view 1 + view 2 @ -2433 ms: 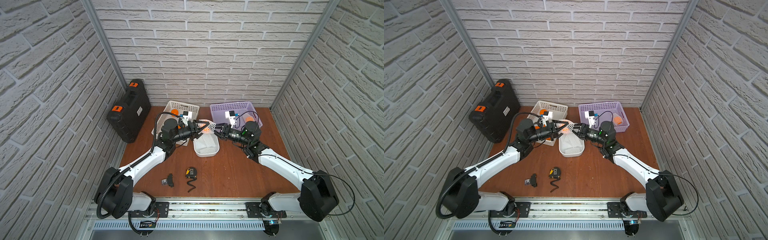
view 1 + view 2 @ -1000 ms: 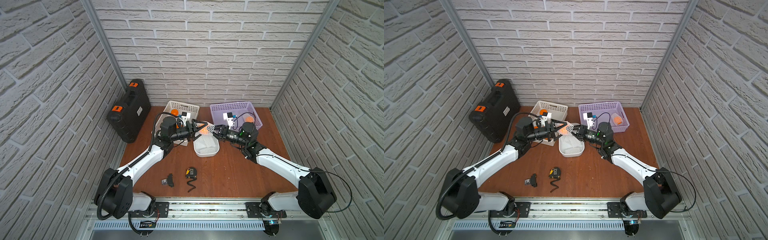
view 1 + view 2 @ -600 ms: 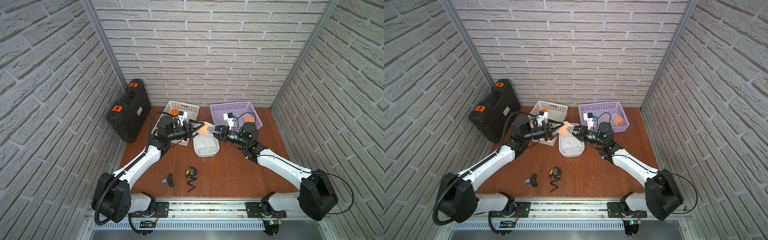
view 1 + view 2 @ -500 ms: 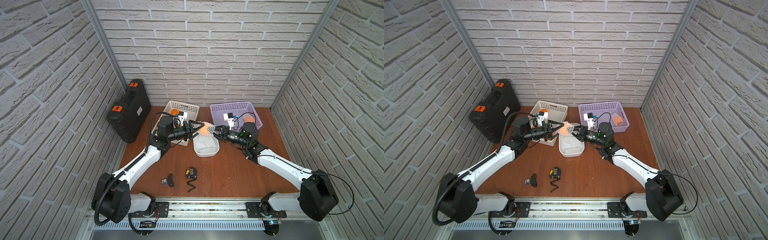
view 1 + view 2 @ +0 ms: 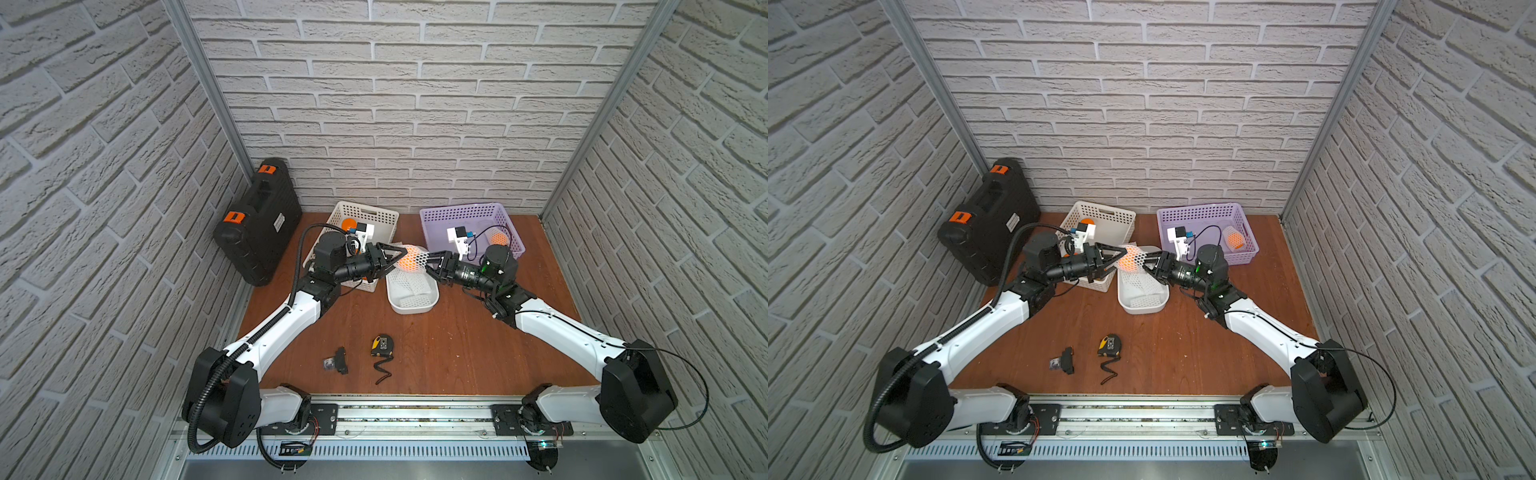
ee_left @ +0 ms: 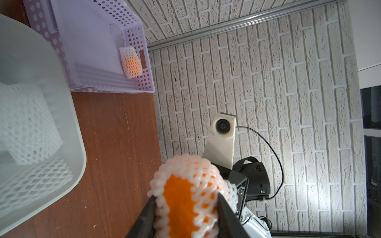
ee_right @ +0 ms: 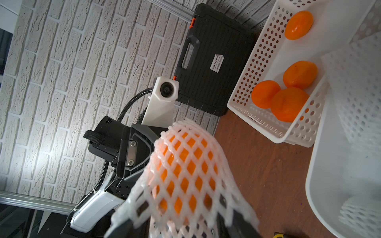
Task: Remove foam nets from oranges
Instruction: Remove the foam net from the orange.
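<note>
One change: the left pincer [image 5: 398,261], spread a second ago, is being clamped on the orange [image 5: 405,259] above the tub [image 5: 415,308]. The foam net [image 5: 420,256] is being stretched lengthwise from pincer to pincer, its tail toward the right pincer [image 5: 429,264], whose grip cannot be told.

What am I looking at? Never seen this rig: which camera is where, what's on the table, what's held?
Two robot arms with pincer grippers work over a wooden table. The two wide pictures come from one overhead stereo camera; the close-ups come from a camera on each wrist. The left gripper clamps an orange wrapped in a foam net; the right gripper is at the net's far end, grip unclear. Close by: a white tub of empty nets. Behind: a white basket of bare oranges, a purple basket with one netted orange. Also a black case and tape measure.
</note>
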Controlling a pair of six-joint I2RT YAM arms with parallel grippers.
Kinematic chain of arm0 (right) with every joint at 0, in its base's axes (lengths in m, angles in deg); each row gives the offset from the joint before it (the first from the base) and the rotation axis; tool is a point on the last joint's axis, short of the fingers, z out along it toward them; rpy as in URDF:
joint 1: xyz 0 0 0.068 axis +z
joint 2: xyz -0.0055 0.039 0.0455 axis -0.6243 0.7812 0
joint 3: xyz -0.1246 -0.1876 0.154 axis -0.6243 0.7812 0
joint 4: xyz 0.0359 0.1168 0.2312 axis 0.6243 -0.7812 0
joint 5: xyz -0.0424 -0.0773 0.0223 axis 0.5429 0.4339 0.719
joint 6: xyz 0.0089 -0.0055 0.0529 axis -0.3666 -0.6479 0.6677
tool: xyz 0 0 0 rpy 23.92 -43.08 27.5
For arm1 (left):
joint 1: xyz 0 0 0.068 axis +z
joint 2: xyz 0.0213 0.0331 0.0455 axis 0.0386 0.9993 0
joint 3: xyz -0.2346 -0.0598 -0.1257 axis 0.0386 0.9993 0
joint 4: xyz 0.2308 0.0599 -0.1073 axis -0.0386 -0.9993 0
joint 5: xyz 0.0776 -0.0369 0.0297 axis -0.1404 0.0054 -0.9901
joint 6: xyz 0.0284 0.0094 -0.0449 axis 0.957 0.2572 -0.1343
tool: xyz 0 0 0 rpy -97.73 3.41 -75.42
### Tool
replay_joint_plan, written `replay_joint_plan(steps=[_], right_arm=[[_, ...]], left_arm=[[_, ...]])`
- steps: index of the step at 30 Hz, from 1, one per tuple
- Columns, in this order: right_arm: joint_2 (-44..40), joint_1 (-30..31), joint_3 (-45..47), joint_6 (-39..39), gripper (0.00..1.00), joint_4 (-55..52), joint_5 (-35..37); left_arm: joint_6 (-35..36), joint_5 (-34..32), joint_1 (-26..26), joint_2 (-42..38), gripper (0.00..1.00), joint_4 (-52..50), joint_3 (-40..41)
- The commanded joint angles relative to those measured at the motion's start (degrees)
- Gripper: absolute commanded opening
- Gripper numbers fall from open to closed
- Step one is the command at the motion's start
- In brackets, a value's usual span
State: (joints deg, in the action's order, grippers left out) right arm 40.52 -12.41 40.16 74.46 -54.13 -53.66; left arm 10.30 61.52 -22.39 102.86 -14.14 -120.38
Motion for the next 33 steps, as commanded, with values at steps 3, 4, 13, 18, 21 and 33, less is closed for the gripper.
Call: replay_joint_plan(steps=[3, 4, 13, 18, 21, 33], right_arm=[[0.3, 0.5, -0.2, 0.4, 0.55, 4.4, -1.8], [0.4, 0.5, -0.4, 0.4, 0.56, 4.5, -2.0], [1.0, 0.8, -0.4, 0.2, 0.57, 4.5, -2.6], [1.1, 0.8, -0.5, 0.0, 0.58, 4.4, -2.3], [0.6, 0.8, -0.4, -0.5, 0.57, 3.8, -1.5], [-4.2, 0.2, -0.2, -6.2, 0.41, -5.8, 1.9]], left_arm=[[-0.9, -0.4, -0.6, -0.2, 0.26, 3.4, -0.4], [-1.0, -0.4, -0.8, 0.0, 0.23, 3.6, -0.5], [-1.9, -0.2, -1.4, 0.8, 0.05, 5.6, -0.7], [-1.9, 0.0, -2.4, 1.4, 0.00, 5.8, -1.1], [-1.7, 0.4, -2.9, 1.7, 0.00, 5.8, -1.2], [1.3, 1.4, -1.9, 0.8, 0.49, 2.3, -2.1]])
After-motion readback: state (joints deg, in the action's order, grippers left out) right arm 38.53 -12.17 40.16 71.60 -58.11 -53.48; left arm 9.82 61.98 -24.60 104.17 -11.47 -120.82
